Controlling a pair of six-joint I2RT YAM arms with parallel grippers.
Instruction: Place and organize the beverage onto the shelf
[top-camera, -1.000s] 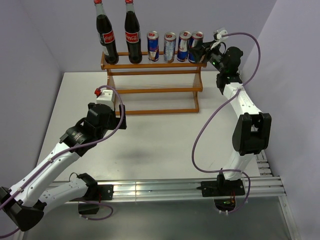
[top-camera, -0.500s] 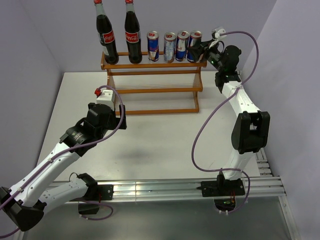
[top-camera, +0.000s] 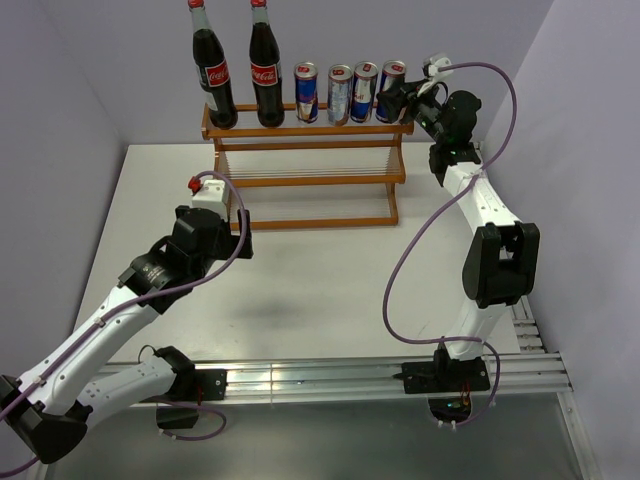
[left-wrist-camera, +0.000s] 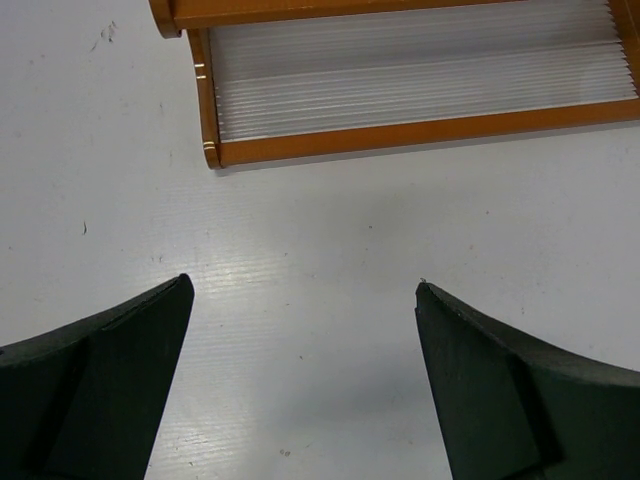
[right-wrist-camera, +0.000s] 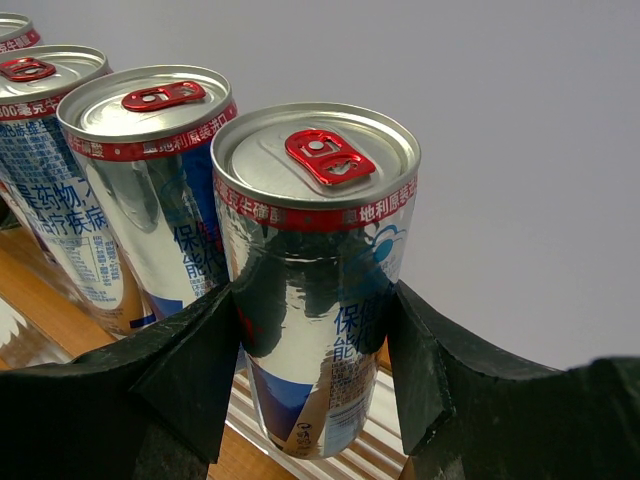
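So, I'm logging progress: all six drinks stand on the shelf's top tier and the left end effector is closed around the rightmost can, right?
No: it's the right end effector closed around the rightmost can, as the right wrist view shows; the left end effector is open and empty. The rest holds.

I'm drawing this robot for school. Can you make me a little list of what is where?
bottles: two, upright, left end of the shelf's top tier
cans: four, in a row right of the bottles, same tier
right gripper: closed around the rightmost can
left gripper: open, empty, over the table near the lowest tier
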